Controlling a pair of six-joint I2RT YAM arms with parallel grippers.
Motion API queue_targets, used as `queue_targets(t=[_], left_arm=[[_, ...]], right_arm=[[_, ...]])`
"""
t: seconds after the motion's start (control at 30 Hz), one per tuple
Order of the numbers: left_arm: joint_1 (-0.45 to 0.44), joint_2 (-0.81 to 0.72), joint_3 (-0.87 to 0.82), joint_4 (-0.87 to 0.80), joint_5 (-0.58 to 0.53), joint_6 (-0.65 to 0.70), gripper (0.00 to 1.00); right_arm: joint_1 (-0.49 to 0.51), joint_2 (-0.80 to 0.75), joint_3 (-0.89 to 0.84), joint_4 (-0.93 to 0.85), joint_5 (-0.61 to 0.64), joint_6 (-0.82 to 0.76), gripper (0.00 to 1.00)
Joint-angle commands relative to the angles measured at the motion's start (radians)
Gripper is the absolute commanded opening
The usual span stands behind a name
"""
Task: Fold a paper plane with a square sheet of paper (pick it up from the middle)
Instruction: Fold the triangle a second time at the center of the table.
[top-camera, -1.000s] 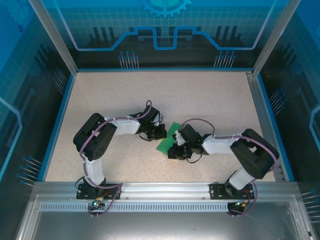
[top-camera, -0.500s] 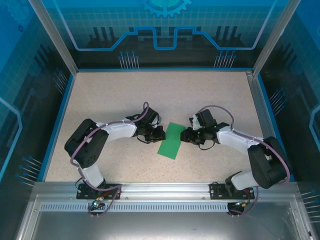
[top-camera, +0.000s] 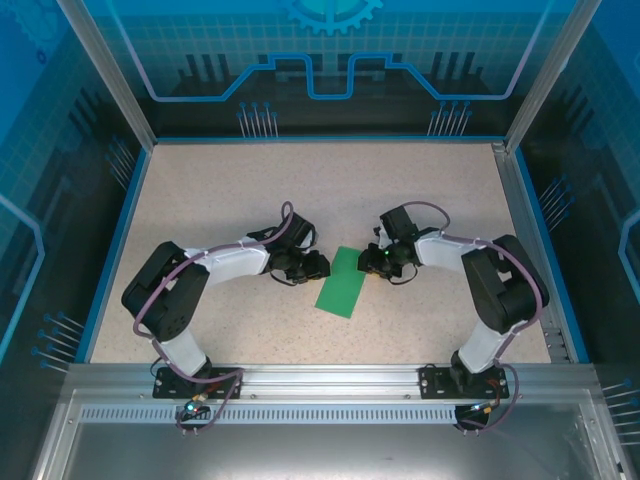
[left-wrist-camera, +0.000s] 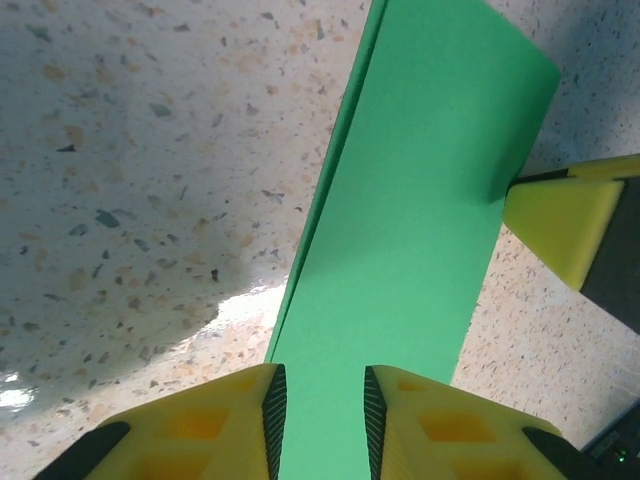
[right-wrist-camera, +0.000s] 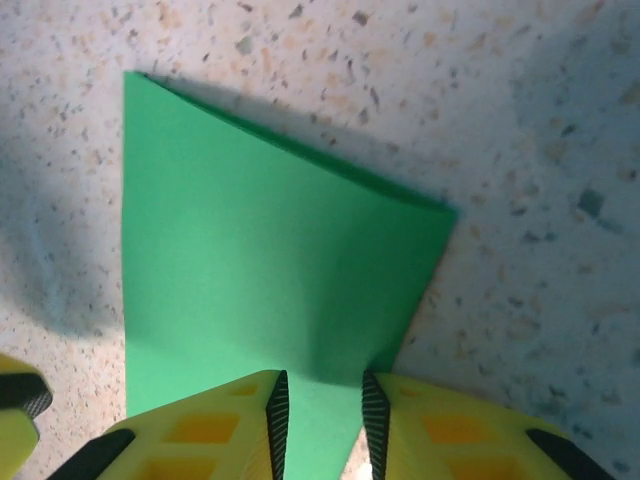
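Top camera: high at near edge, looking down on whole table (top-camera: 200, 200). Wrist cameras: close and low, on opposite sides of the green paper (left-wrist-camera: 420, 200). All three views share it.

The sheet of paper (left-wrist-camera: 420, 200) reaching ahead from between the jaws is thin, smooth, matt green paper, the worktop (left-wrist-camera: 130, 150) beside them is speckled, stone-like and faintly glossy, and the jaws themselves are matt yellow plastic with ribbed black pads (left-wrist-camera: 274, 420).

Green paper (top-camera: 343, 283) between left fingers (top-camera: 320, 266) and right fingers (top-camera: 370, 262).
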Motion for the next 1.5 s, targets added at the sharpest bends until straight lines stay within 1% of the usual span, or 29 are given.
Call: queue_targets(t=[0.0, 0.07, 0.13, 0.23, 0.37, 0.4, 0.43, 0.6, 0.63, 0.77, 1.03, 1.13, 1.47], left_arm=[[0.007, -0.029, 0.0, -0.05, -0.022, 0.009, 0.31], [0.008, -0.034, 0.002, -0.062, -0.032, 0.015, 0.31], [0.007, -0.039, 0.001, -0.068, -0.034, 0.017, 0.31], [0.008, -0.04, -0.001, -0.064, -0.032, 0.014, 0.32], [0.008, -0.038, 0.003, -0.056, -0.022, 0.007, 0.35], [0.009, -0.036, 0.003, -0.052, -0.016, 0.006, 0.39], [0.012, -0.032, 0.005, -0.045, -0.002, 0.005, 0.42], [0.056, 0.002, -0.005, 0.018, 0.105, -0.02, 0.44], [0.063, 0.005, -0.007, 0.032, 0.125, -0.022, 0.46], [0.082, 0.035, 0.001, 0.066, 0.202, -0.02, 0.47], [0.091, 0.079, 0.017, 0.067, 0.22, -0.015, 0.47], [0.091, 0.082, 0.017, 0.065, 0.22, -0.009, 0.47], [0.092, 0.101, 0.035, 0.055, 0.229, -0.004, 0.47]], right_arm=[[-0.023, 0.062, 0.048, -0.003, 0.006, -0.016, 0.28], [-0.034, 0.088, 0.052, 0.009, -0.012, -0.028, 0.28], [-0.04, 0.102, 0.069, 0.021, -0.06, -0.062, 0.28], [-0.042, 0.111, 0.114, -0.005, -0.108, -0.118, 0.28], [-0.044, 0.086, 0.148, -0.08, -0.091, -0.163, 0.3], [-0.043, 0.073, 0.144, -0.087, -0.086, -0.165, 0.31], [-0.043, 0.057, 0.138, -0.087, -0.084, -0.164, 0.31], [-0.034, -0.02, 0.09, -0.072, -0.109, -0.158, 0.34], [-0.027, -0.028, 0.081, -0.064, -0.119, -0.154, 0.34], [0.004, -0.037, 0.057, -0.04, -0.145, -0.14, 0.32], [0.014, 0.029, 0.017, 0.054, -0.184, -0.102, 0.3], [0.012, 0.047, 0.006, 0.065, -0.176, -0.095, 0.3], [0.0, -0.005, -0.077, 0.109, -0.196, -0.078, 0.3]])
